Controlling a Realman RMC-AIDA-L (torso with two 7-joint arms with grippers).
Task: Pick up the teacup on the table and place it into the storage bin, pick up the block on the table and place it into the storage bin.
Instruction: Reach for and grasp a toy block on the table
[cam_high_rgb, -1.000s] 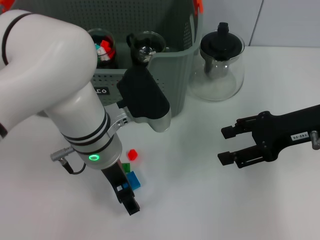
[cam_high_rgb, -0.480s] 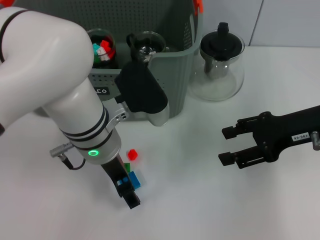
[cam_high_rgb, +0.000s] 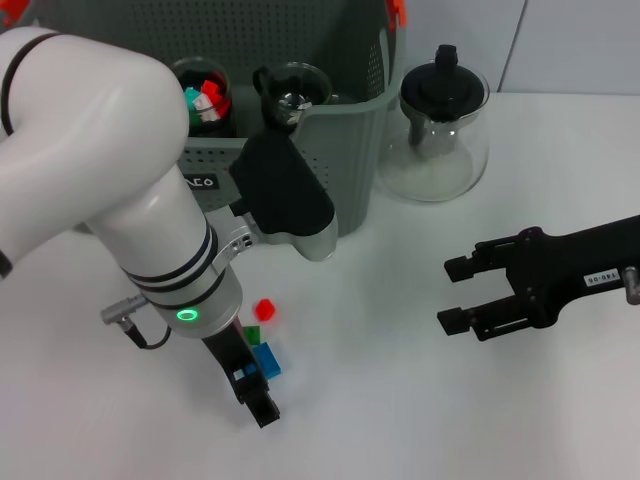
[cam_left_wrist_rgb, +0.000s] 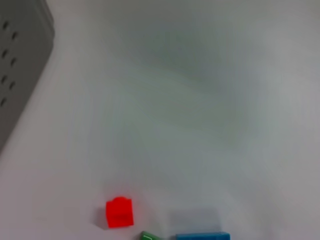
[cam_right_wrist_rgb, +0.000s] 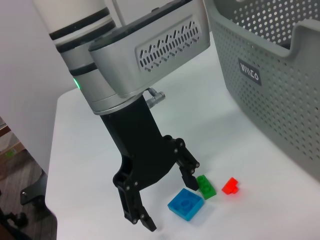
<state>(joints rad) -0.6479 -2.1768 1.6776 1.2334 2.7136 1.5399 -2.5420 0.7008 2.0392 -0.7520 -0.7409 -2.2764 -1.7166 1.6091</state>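
1. Surface: plain white table (cam_high_rgb: 400, 400), matte; a pale wall rises behind its far edge.
2. Storage bin (cam_high_rgb: 300, 40): grey-green perforated plastic, orange clip (cam_high_rgb: 398, 10) on the rim, at the far edge of the table. Black label (cam_right_wrist_rgb: 248, 70) with white lettering on its wall; not legible.
3. Inside the bin: a clear glass teacup (cam_high_rgb: 293, 90) and a glass (cam_high_rgb: 205, 95) holding coloured pieces.
4. Glass teapot (cam_high_rgb: 440, 125), round, black lid, just beside the bin.
5. Blocks on the table in front of the bin, close together: red block (cam_high_rgb: 265, 309), green block (cam_right_wrist_rgb: 205, 185), blue block (cam_high_rgb: 266, 360), all studded plastic.
6. Left gripper (cam_right_wrist_rgb: 167, 197): black, fingers spread, straddling the blue block, not closed on it.
7. Right gripper (cam_high_rgb: 452, 292): black, fingers spread, holding nothing, over the table well apart from the blocks. White tag on the arm; print not legible.
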